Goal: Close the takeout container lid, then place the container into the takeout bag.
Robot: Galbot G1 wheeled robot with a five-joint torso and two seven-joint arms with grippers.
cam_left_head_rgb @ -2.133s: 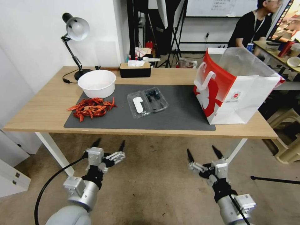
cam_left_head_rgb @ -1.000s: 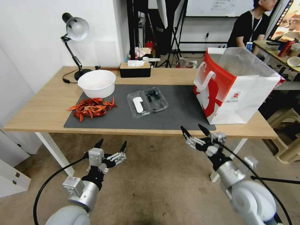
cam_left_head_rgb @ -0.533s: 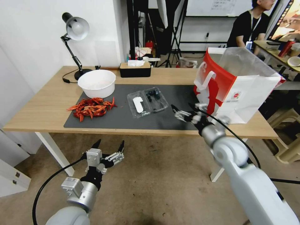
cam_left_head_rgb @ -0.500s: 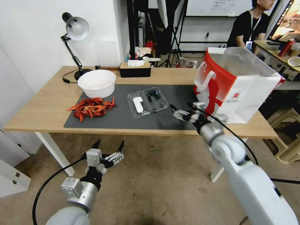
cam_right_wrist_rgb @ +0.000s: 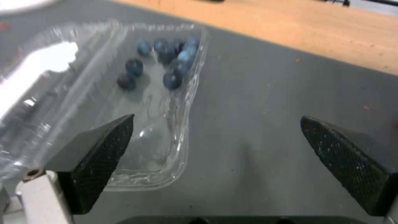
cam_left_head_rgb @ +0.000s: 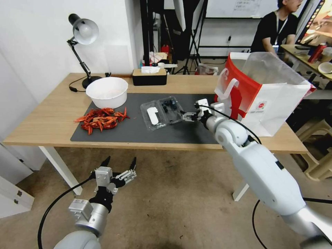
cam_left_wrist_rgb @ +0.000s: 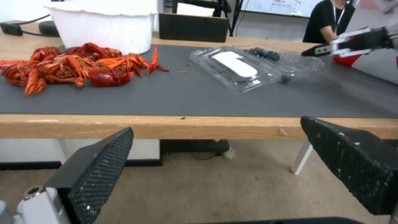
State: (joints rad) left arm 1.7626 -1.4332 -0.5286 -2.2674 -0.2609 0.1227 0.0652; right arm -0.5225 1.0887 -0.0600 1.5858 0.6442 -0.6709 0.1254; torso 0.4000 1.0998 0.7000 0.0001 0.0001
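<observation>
While the right gripper [cam_left_head_rgb: 186,116] hovers spread just right of the open container [cam_left_head_rgb: 163,112], its thin lid [cam_left_head_rgb: 152,117] may skid when nudged.

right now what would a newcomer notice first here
The red crayfish pile on the dark mat, before the white bowl. Next, the right gripper, open beside the clear container, which lies open with blueberries inside, and the red-and-white takeout bag standing at the table's right end.
</observation>
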